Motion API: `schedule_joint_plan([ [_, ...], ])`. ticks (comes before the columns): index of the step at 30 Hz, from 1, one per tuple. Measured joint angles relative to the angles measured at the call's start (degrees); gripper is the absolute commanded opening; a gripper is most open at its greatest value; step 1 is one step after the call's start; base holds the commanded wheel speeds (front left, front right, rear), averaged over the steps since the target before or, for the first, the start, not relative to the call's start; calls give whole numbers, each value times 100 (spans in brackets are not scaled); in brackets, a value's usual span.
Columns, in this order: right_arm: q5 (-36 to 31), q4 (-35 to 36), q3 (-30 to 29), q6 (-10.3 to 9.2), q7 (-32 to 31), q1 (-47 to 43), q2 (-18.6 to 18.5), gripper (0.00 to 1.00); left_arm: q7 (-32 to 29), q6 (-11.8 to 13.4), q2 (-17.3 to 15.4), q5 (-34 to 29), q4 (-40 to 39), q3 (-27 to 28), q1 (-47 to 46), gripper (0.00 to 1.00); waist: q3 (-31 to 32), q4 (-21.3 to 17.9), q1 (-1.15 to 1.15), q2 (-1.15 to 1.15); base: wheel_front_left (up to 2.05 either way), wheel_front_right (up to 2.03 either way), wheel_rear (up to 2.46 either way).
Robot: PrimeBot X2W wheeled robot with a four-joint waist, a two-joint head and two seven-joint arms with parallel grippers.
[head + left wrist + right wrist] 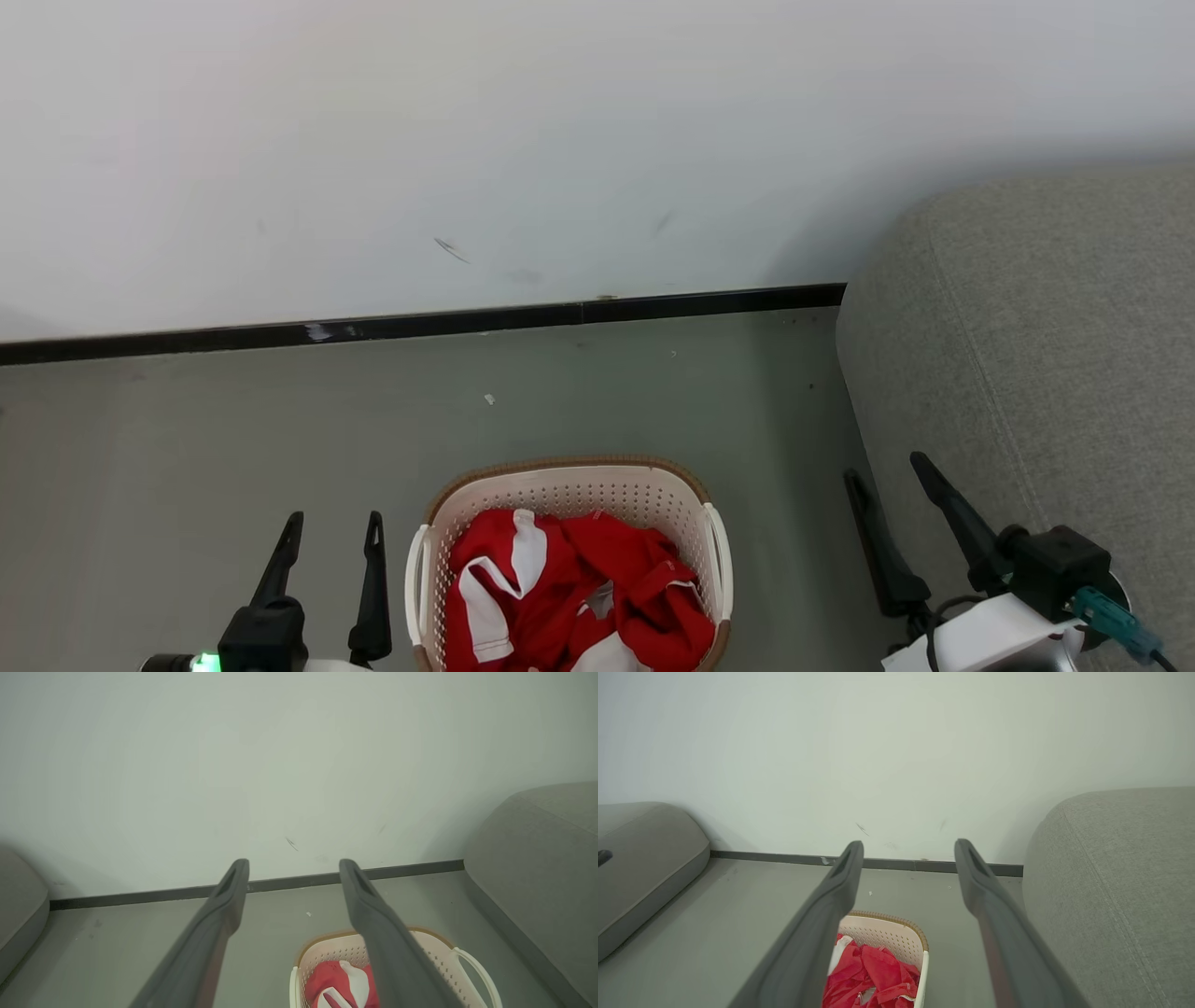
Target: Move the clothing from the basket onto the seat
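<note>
Red clothing (579, 597) with white panels lies bunched inside the cream perforated basket (569, 485), which stands on the grey floor at the bottom middle of the head view. The grey fabric seat (1046, 355) rises to the right of the basket. My left gripper (334, 527) stands open to the basket's left, nothing between its fingers. My right gripper (887, 467) is open at the seat's front edge, right of the basket. The left wrist view shows the basket (336, 952) and clothing (341, 977) low down; the right wrist view shows the basket (889, 933), clothing (873, 977) and seat (1120, 882).
A white wall (560, 140) with a black baseboard (420, 325) runs behind the basket. Bare grey floor (233, 439) stretches to the left. Another grey cushion (640, 858) sits at the far left in the right wrist view.
</note>
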State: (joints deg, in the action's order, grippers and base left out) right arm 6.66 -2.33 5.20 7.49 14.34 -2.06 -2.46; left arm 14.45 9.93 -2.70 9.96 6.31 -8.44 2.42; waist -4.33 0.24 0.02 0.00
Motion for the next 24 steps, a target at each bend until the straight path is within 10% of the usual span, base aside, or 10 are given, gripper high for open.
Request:
schedule_joint_plan([
  [24, -13, 549, -525, 1, 2, 303, 8, 100, -164, -463, -3, -353, 1742, -641, -1377, 100, -1061, -260, 0, 0, 0, 0, 0],
])
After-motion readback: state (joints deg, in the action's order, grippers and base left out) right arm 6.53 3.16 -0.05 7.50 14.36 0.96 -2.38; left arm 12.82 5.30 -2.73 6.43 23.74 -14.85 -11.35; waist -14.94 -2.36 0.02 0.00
